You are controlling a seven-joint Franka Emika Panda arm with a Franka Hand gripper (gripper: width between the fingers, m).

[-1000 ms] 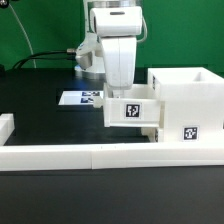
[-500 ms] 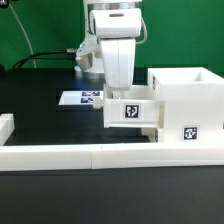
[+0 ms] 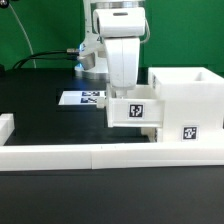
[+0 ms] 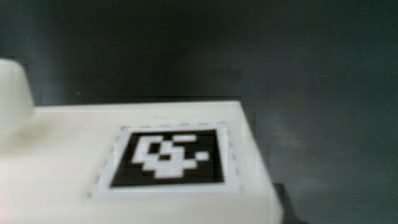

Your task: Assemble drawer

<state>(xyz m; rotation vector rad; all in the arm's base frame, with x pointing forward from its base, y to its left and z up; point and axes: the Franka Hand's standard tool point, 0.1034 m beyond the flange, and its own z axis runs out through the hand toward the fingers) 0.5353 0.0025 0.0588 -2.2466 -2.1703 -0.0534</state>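
Fingertips of the hand (image 3: 128, 92) vanish behind the tray (image 3: 134, 111) beside the casing (image 3: 185, 103), grip indiscernible.

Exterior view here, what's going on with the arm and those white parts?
The arm's claw is down over a small white tray, which sits right against the side of the tall casing that faces the exterior view's left. Its fingertips are hidden behind the tray, so a grip cannot be confirmed. Whether the tray is partly inside the casing cannot be told. The lower left of the wrist view is filled by a tagged white surface. The marker board lies behind on the black table, and a long white rail runs along the front.
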